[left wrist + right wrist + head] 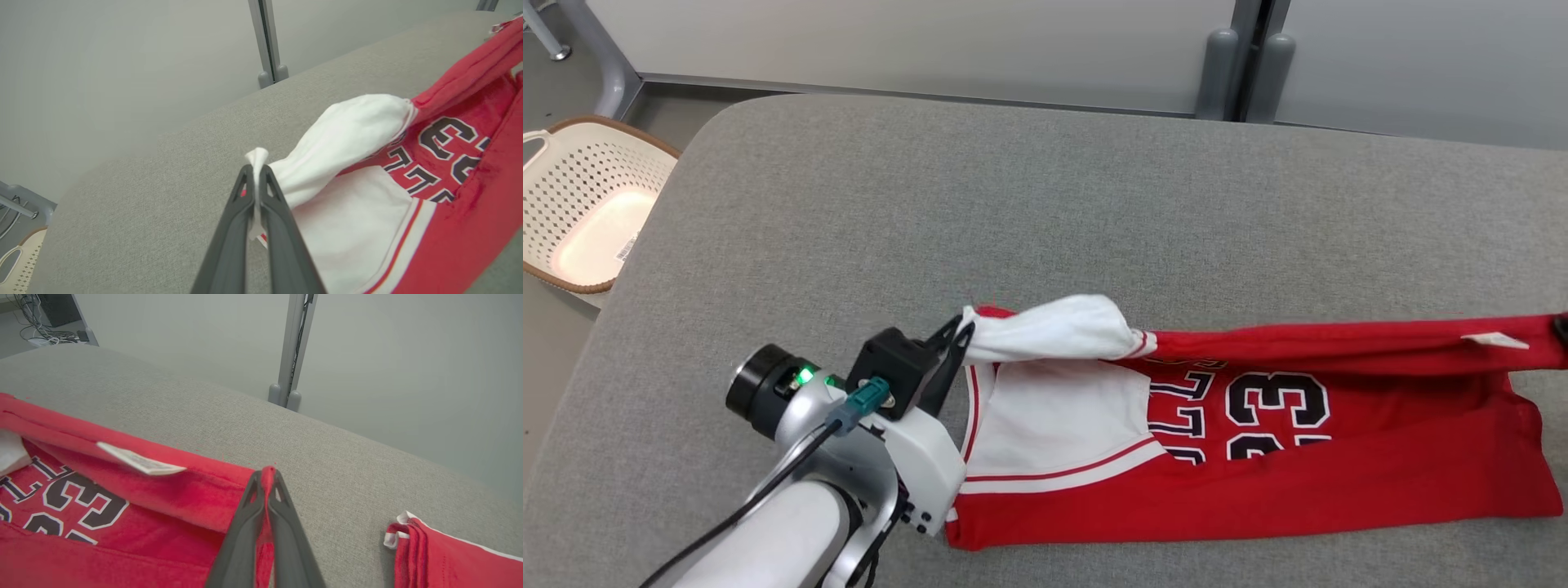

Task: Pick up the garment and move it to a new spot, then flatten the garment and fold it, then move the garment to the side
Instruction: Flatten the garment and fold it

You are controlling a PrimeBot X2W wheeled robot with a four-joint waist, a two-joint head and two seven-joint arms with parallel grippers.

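Observation:
The garment point(1339, 482) is a red jersey with white panels and black numbers, lying stretched along the near side of the grey table point(1013, 204). My left gripper point(964, 331) is shut on a white corner of it at the left end; in the left wrist view the fingertips point(256, 171) pinch white cloth, which rises off the table. My right gripper point(267, 479) is shut on the red edge at the far right end. Between the two grips the upper edge of the garment point(163, 498) hangs taut as a raised fold, with a white label point(1494, 340) on it.
A cream perforated basket point(588, 204) stands on the floor beyond the table's left edge. Grey posts point(1241, 73) and a pale wall run behind the table. In the right wrist view, a folded red cloth with white trim point(429, 547) lies on the table to the right of the fingers.

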